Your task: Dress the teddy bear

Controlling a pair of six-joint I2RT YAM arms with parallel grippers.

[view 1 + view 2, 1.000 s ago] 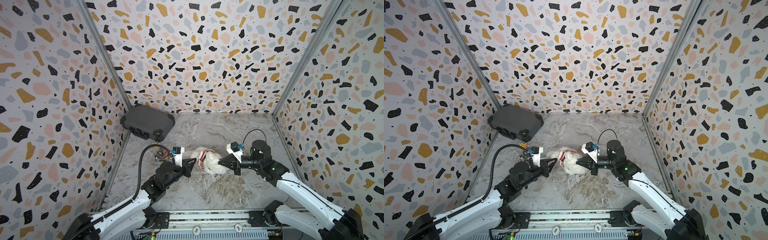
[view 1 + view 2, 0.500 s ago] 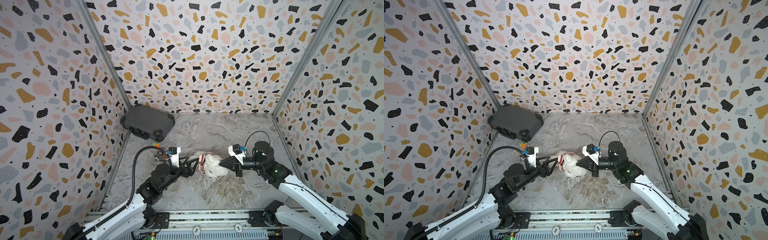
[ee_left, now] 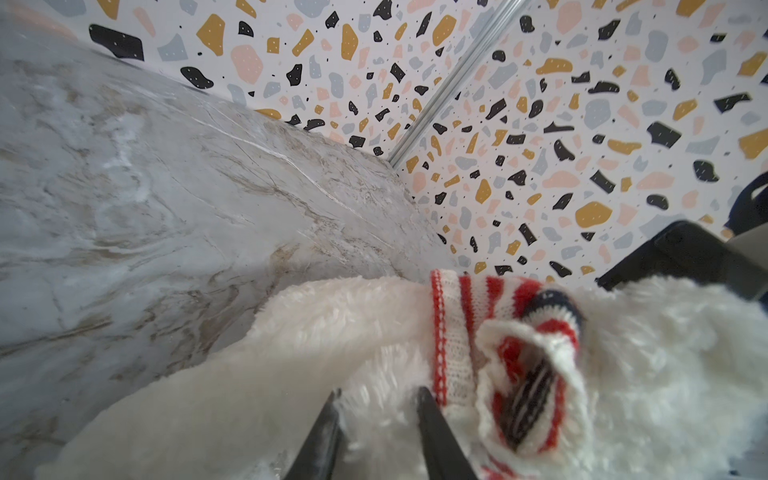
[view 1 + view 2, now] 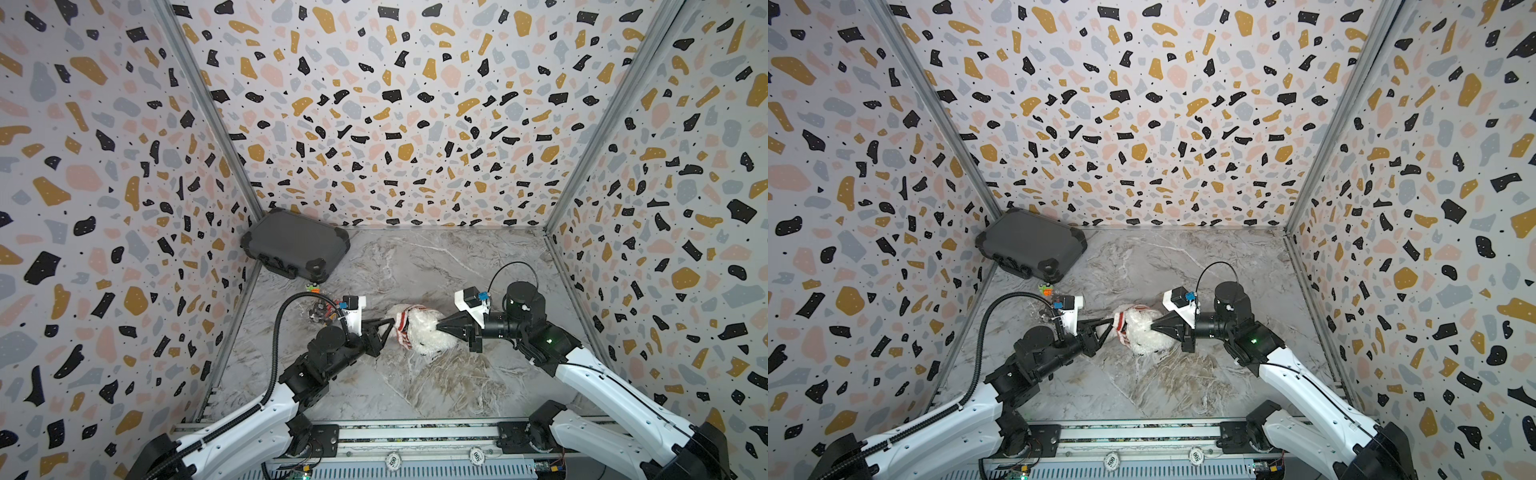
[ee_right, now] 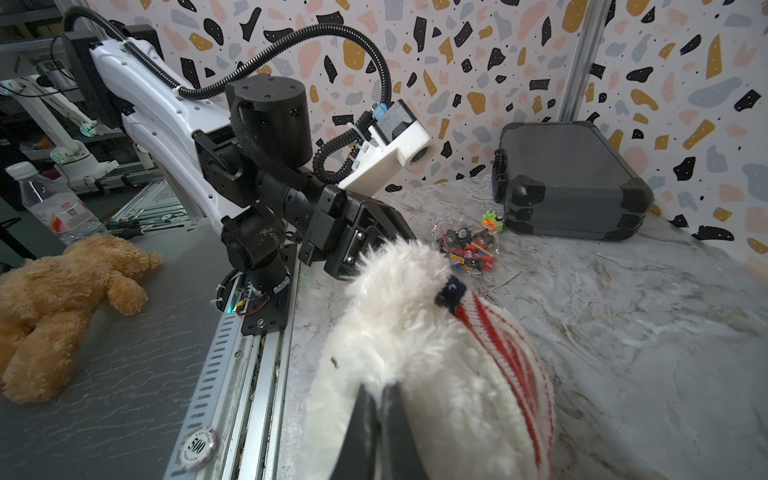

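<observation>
Teddy bear [image 4: 424, 334] lies crosswise, sweater [image 4: 401, 328] leftward; right fingers [image 5: 360, 424] pinch it, left fingers [image 3: 325, 428] unclear.

1 white teddy bear [image 4: 426, 336], 1 striped sweater [image 4: 401, 328], 1 dark case [image 4: 295, 245], 1 brick bag [image 5: 469, 245], 1 orange-green toy [image 5: 493, 219], 1 brown bear [image 5: 54, 303], 1 water bottle [image 5: 50, 203], 2 poker chips [image 4: 392, 460], 2 robot arms [image 4: 615, 395].
</observation>
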